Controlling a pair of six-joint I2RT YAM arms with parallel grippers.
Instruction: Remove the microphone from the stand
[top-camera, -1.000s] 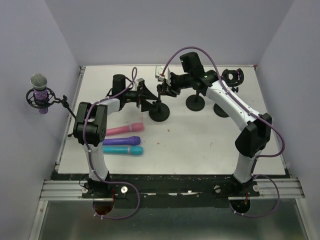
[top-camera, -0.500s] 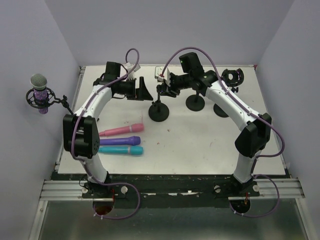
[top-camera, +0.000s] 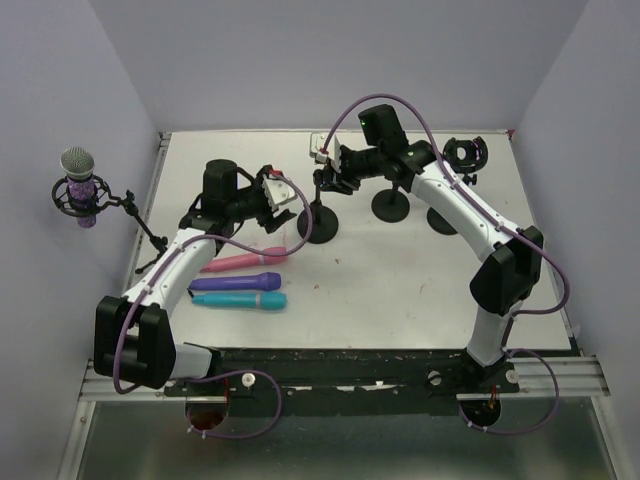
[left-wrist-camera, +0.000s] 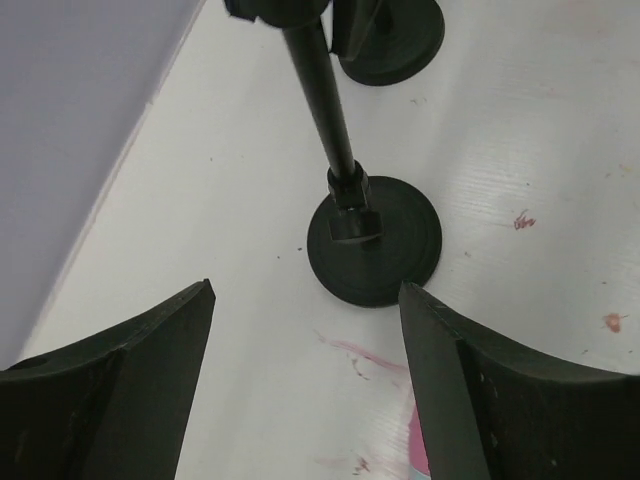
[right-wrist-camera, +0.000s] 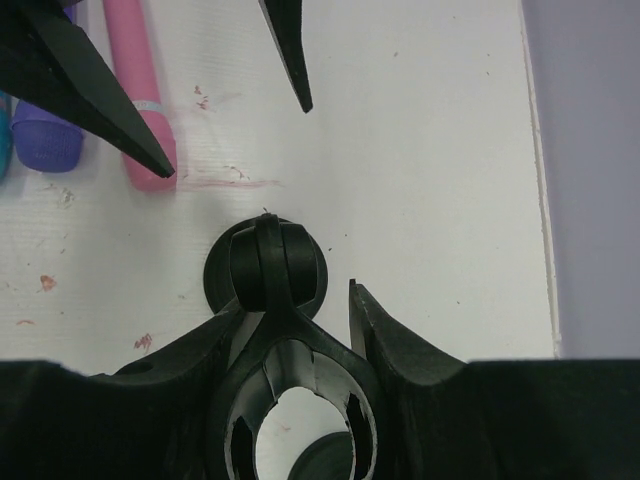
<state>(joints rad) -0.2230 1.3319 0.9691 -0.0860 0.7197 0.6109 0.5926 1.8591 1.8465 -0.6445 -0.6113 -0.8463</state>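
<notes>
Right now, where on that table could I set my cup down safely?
The wide bare patch of table at the near edge, between the three microphones and the right arm. The far middle is crowded: three stands, the right hand gripping the leftmost stand, the left hand open beside it.

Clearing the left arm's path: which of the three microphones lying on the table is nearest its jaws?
The pink microphone, rearmost of the row, beside the left gripper; the purple microphone and teal microphone lie nearer the arm bases.
</notes>
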